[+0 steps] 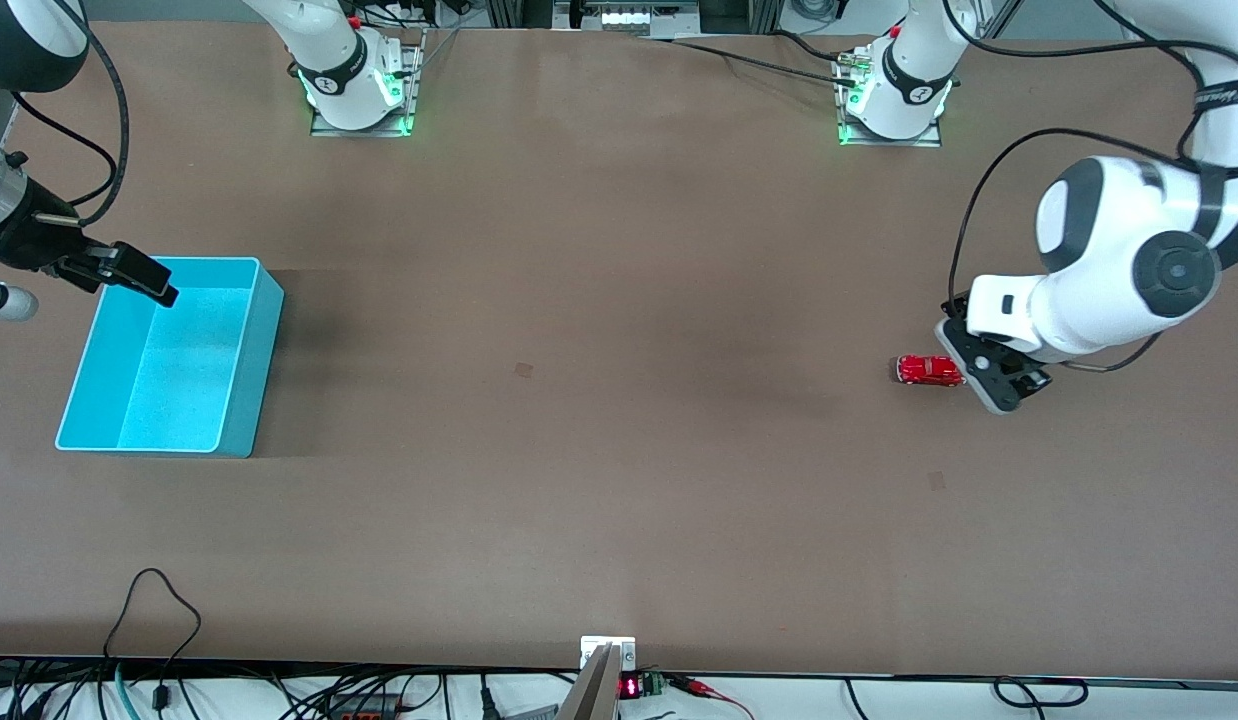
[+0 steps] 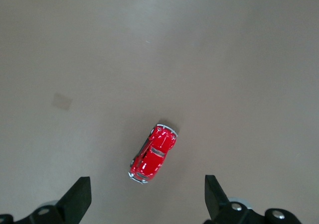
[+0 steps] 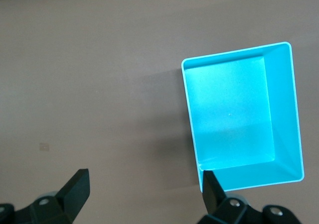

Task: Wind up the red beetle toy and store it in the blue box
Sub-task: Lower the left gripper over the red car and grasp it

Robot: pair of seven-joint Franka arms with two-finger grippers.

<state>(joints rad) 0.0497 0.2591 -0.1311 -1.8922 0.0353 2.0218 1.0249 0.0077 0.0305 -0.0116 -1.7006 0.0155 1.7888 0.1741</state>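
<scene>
The red beetle toy (image 1: 929, 370) stands on its wheels on the brown table toward the left arm's end. My left gripper (image 1: 991, 385) hangs just beside it, open and empty. In the left wrist view the toy (image 2: 153, 154) lies just ahead of the gap between the spread fingers of the left gripper (image 2: 147, 196), not between them. The blue box (image 1: 169, 355) stands empty at the right arm's end. My right gripper (image 1: 129, 272) hovers over the box's rim that is farther from the front camera, open and empty. In the right wrist view the box (image 3: 244, 117) lies below and just ahead of the right gripper (image 3: 144, 189).
Two small tape marks (image 1: 524, 369) (image 1: 936, 480) lie flat on the table. The arm bases (image 1: 359, 90) (image 1: 894, 100) stand along the edge farthest from the front camera. Cables (image 1: 159, 600) hang at the nearest edge.
</scene>
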